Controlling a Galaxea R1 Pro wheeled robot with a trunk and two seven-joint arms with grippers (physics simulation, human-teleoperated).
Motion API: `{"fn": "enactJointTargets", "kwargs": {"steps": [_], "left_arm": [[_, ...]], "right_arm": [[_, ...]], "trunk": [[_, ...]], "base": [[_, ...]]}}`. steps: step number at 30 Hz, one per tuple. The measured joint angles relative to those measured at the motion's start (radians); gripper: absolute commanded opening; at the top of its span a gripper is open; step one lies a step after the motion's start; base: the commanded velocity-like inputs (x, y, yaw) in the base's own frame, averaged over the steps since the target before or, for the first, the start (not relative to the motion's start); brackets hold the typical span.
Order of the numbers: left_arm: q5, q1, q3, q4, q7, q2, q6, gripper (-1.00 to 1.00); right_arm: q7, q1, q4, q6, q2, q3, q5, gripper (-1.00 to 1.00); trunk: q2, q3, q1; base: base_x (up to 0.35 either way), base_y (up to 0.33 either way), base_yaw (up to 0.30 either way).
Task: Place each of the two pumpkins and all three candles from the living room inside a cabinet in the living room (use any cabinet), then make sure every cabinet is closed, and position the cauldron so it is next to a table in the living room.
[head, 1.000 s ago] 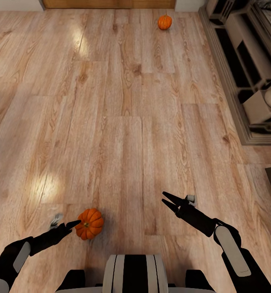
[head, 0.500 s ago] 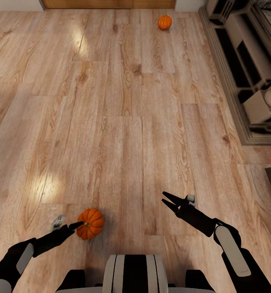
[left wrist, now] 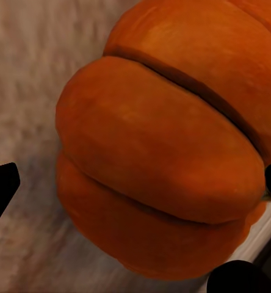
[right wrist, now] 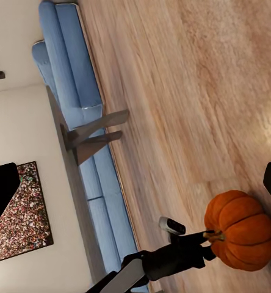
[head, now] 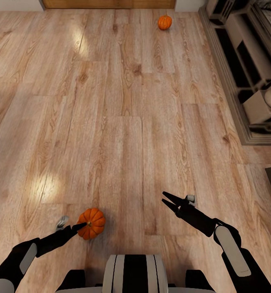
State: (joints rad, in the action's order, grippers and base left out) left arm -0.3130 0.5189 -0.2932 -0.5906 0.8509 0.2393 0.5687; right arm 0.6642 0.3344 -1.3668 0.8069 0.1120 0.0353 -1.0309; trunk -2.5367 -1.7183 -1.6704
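Note:
One orange ribbed pumpkin (head: 92, 223) lies on the wood floor just ahead of my base, on the left. My left gripper (head: 81, 226) is low at the floor and open, its upper finger touching the pumpkin beside the stem. Seen from the left wrist, the pumpkin (left wrist: 166, 159) sits very close, with the dark fingertips (left wrist: 0, 189) spread at either edge. The right wrist view shows the same pumpkin (right wrist: 240, 238) with the left arm (right wrist: 166, 257) reaching it. A second pumpkin (head: 164, 22) lies far ahead. My right gripper (head: 164, 197) hovers open and empty. The candles, cabinet and cauldron are out of view.
A grey-brown shelving unit (head: 241, 69) runs along the right side of the floor. A wooden panel (head: 111, 3) lines the far wall. In the right wrist view a blue sofa (right wrist: 80, 122) and a framed picture (right wrist: 22, 217) stand by a pale wall.
My left arm has slid forward and rightward along the floor onto the near pumpkin, which shifted slightly right. The right arm and the far pumpkin have not moved.

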Motion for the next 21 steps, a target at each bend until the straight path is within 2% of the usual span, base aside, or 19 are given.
{"fn": "enactJointTargets", "kwargs": {"steps": [1, 2, 21], "left_arm": [[0.001, 0.0, 0.001, 0.0, 0.0, 0.0, 0.0, 1.0], [0.002, 0.0, 0.002, 0.0, 0.001, 0.0, 0.0, -1.0], [0.001, 0.0, 0.001, 0.001, 0.001, 0.001, 0.002, -1.0]], "right_arm": [[0.0, 0.0, 0.0, 0.0, 0.0, 0.0, 0.0, 1.0], [0.0, 0.0, 0.0, 0.0, 0.0, 0.0, 0.0, 1.0], [0.0, 0.0, 0.0, 0.0, 0.0, 0.0, 0.0, 1.0]], "trunk": [[0.0, 0.0, 0.0], [0.0, 0.0, 0.0], [0.0, 0.0, 0.0]], "base": [[0.0, 0.0, 0.0], [0.0, 0.0, 0.0], [0.0, 0.0, 0.0]]}}
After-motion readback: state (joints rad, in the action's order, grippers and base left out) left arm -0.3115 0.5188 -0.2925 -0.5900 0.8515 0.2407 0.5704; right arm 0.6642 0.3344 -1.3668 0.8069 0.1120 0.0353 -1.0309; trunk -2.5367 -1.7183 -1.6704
